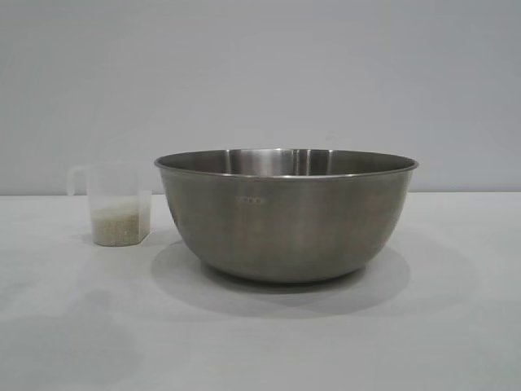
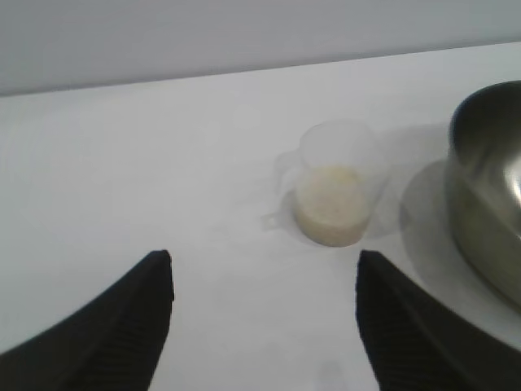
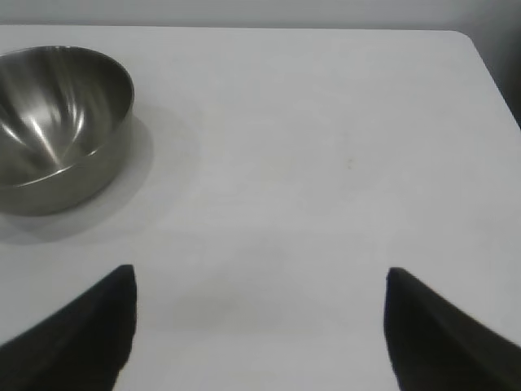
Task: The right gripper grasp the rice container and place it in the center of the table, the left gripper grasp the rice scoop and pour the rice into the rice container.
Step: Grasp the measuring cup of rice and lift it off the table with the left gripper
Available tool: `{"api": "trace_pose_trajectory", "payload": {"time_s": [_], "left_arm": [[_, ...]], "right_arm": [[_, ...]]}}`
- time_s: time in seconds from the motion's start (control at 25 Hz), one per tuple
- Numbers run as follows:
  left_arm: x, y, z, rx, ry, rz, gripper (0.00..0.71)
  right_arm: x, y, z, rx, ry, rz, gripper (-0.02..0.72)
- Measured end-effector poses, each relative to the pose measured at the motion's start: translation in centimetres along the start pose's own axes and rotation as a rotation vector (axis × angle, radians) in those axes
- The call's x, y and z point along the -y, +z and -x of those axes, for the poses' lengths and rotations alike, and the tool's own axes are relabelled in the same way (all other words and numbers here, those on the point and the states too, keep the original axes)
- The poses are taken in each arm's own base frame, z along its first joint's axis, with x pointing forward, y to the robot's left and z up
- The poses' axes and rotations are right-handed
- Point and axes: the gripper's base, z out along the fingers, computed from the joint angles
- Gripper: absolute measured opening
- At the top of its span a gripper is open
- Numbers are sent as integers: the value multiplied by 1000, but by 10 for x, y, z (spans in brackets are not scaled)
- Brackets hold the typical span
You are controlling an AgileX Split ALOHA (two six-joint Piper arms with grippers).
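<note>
The rice container (image 1: 286,216) stands beside the rice scoop (image 1: 120,204); left pincer (image 2: 264,269) released, fingers cropped.

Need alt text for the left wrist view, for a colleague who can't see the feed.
The open left gripper hangs over the white table, aimed at the rice scoop, a translucent cup partly filled with rice, not yet touching it. The steel rice container stands beside the scoop.

Lab-like setup: bare white table (image 1: 456,326), blank wall (image 1: 260,73)
</note>
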Motion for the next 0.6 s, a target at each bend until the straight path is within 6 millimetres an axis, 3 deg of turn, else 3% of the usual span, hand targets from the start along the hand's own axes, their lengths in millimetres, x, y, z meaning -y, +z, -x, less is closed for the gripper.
{"api": "trace_pose_trajectory", "payload": {"time_s": [0.24,0.48,0.6], "left_arm": [[3,24,-12,87,-36,-57,465],[0,52,-43,-41,-36,-49,465],[-4,56,-48,-61,-52,-15,465]], "right_arm": [[0,0,0,0,0,0,567],[0,0,0,0,0,0,567],[0,0,0,0,0,0,567]]}}
